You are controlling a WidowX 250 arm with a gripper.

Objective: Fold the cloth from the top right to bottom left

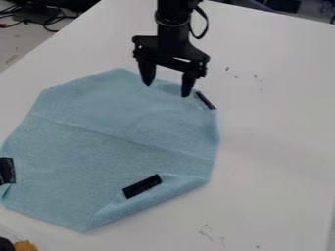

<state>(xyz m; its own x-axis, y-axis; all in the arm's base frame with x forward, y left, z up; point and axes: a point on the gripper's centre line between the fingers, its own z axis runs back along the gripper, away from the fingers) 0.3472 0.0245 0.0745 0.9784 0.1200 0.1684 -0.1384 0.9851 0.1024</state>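
Light-blue cloth (pixel 111 142) is spread over the left and middle of the white table (pixel 275 142), its outline made many-sided by corners that are turned in. A long, faint crease is shown across it, slanting from the upper left down to the right edge. At the lower right, a corner is folded inward as a raised flap, and beside it a black strip (pixel 142 186) is seen. Another black strip (pixel 205 100) is set at the upper right edge, and a third (pixel 7 171) is partly cut off at the left edge of the view.

The claw (pixel 167 90) is held wide, pointed down over the cloth's upper edge, with nothing gripped between its two fingers. Whether the cloth is touched by the fingertips cannot be told. The right-hand tip in the view is placed near the upper right strip.

Small dark marks are scattered on the table. Cables (pixel 49 20) are seen beyond it at the upper left.
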